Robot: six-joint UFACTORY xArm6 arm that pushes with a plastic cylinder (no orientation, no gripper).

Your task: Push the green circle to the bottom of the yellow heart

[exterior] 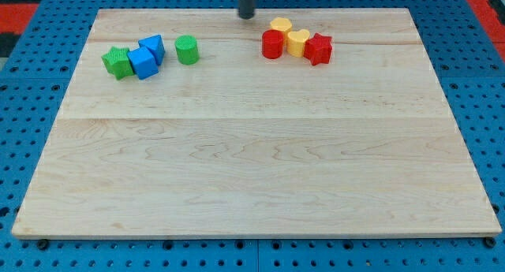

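The green circle (pixel 187 49) stands on the wooden board near the view's top left, just right of two blue blocks. The yellow heart (pixel 297 42) sits near the view's top, right of centre, between a red round block (pixel 272 44) and a red star (pixel 319 49). A second yellow block (pixel 280 25) lies just above it. My tip (pixel 247 16) is at the view's top edge of the board, up and to the right of the green circle and left of the yellow blocks, touching no block.
A green star (pixel 117 62) and two blue blocks (pixel 144 62) (pixel 153 47) cluster at the view's top left. The wooden board (pixel 252 169) rests on a blue pegboard surface (pixel 24 146).
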